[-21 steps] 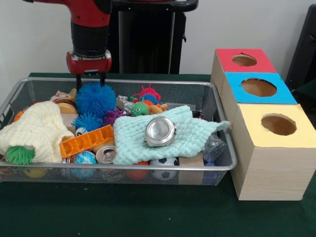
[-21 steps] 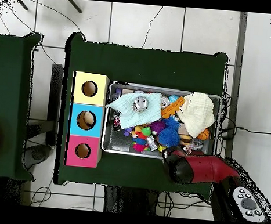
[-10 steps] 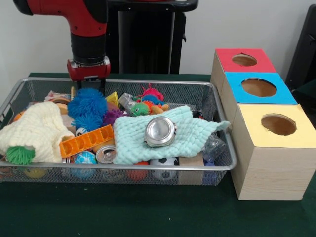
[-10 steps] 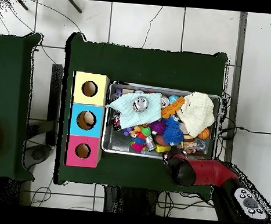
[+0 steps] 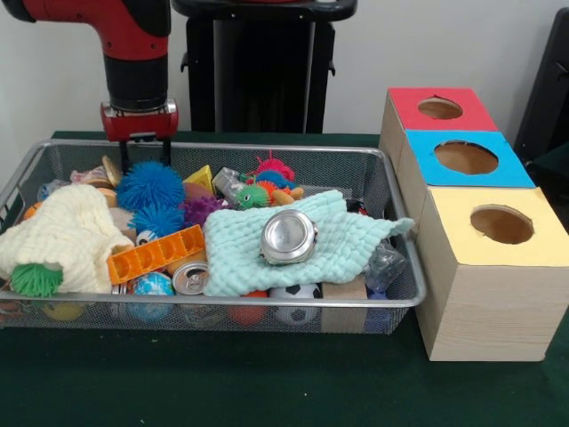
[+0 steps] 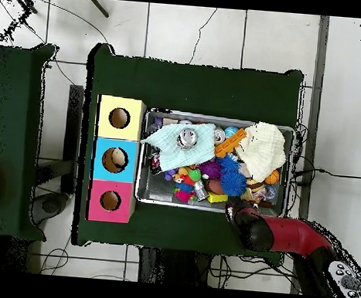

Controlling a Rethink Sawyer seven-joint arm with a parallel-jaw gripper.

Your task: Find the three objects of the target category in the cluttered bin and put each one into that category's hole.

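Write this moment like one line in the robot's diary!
gripper: empty, inside wire bin by far rim | blue spiky ball: in bin | boxes: pale object visible inside blue one

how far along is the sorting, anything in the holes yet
One object looks sorted: the blue hole shows a pale object inside, the red and yellow holes none. The pincer carries nothing at the bin's far rim, just behind the blue spiky ball. Two picks appear left.

Green table [image 5: 222, 382] under bin [image 5: 391, 267], boxes [image 5: 484, 267].
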